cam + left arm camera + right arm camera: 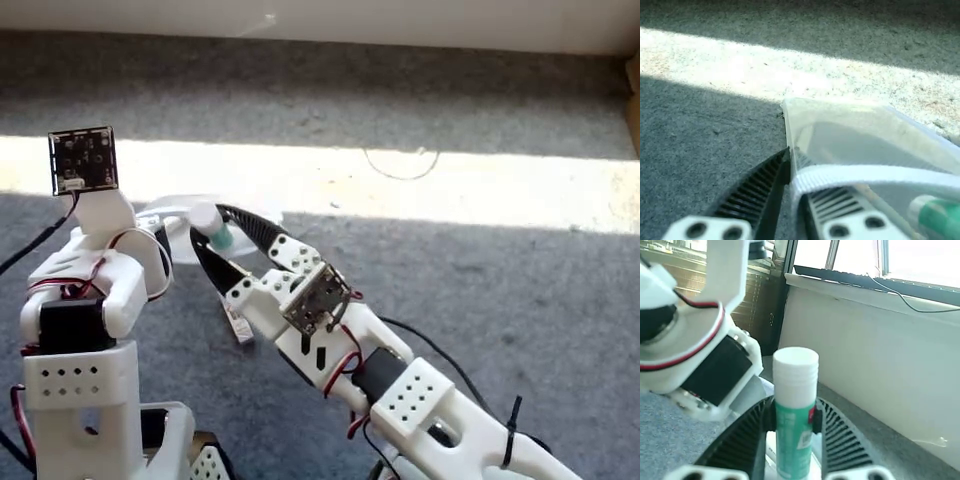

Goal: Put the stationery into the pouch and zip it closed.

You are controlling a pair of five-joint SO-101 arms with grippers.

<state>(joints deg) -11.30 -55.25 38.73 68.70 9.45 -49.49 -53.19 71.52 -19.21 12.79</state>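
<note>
Right wrist view: right claw (792, 409) clamped on one glue stick (795, 375). Left claw (796, 176) closed, pinching the rim of one clear pouch (850, 135).

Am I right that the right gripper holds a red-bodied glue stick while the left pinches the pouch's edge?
No: the glue stick is green-bodied, as the right wrist view shows; the right gripper holds it, the left gripper pinches the pouch's edge.
</note>
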